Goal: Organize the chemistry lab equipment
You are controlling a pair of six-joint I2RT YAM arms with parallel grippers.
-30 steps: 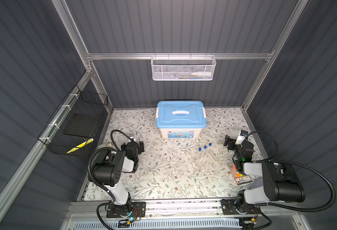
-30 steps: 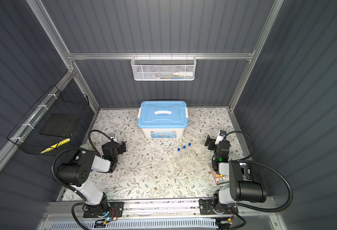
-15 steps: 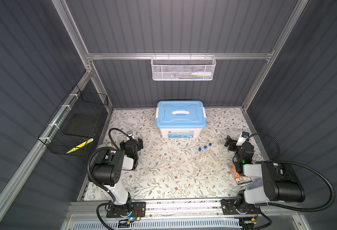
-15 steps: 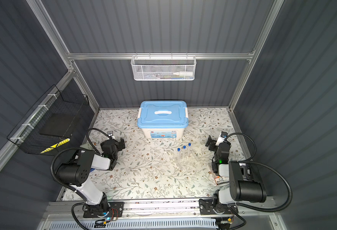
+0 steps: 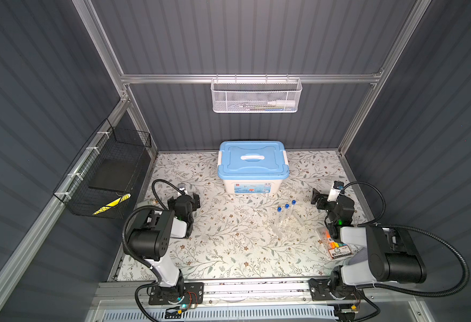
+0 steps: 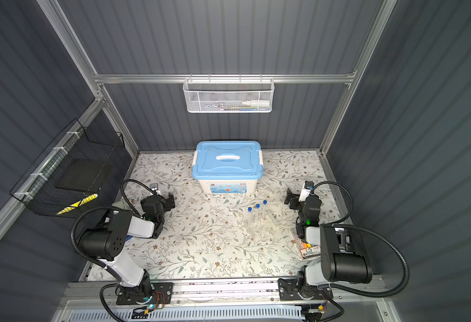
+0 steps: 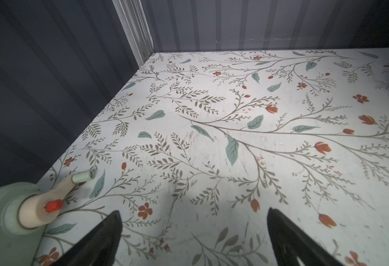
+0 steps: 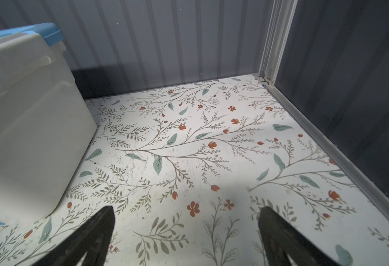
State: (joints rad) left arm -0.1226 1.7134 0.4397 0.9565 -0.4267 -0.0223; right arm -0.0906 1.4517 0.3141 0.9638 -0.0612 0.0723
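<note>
Fingers on both arms stand spread wide with nothing between them. Your left fingers (image 7: 106,237) hang low over the bare floral bench (image 7: 212,142) near the left wall. Just beside them, but apart from them, lies a pale squeeze bottle (image 7: 7,221) with a cream spout and a red nub. Your right fingers (image 8: 97,232) hover over the bench near the right wall. The white side of the storage box (image 8: 27,129) shows at the edge of that wrist view.

Look at both top views for the task's things. Three clear test tubes (image 5: 286,206) with blue caps stand in a clear rack (image 5: 283,228) on the bench, in front of the blue-lidded storage box and right of centre. They sit between the two arms, nearer your right one, and well apart from either set of fingers.

A pack of highlighters (image 5: 337,245) lies partly under your right arm at the bench's right edge. A white mesh basket (image 5: 228,97) hangs on the back wall and a black wire basket (image 5: 111,167) on the left wall. What the mesh basket holds is too small to tell.
</note>
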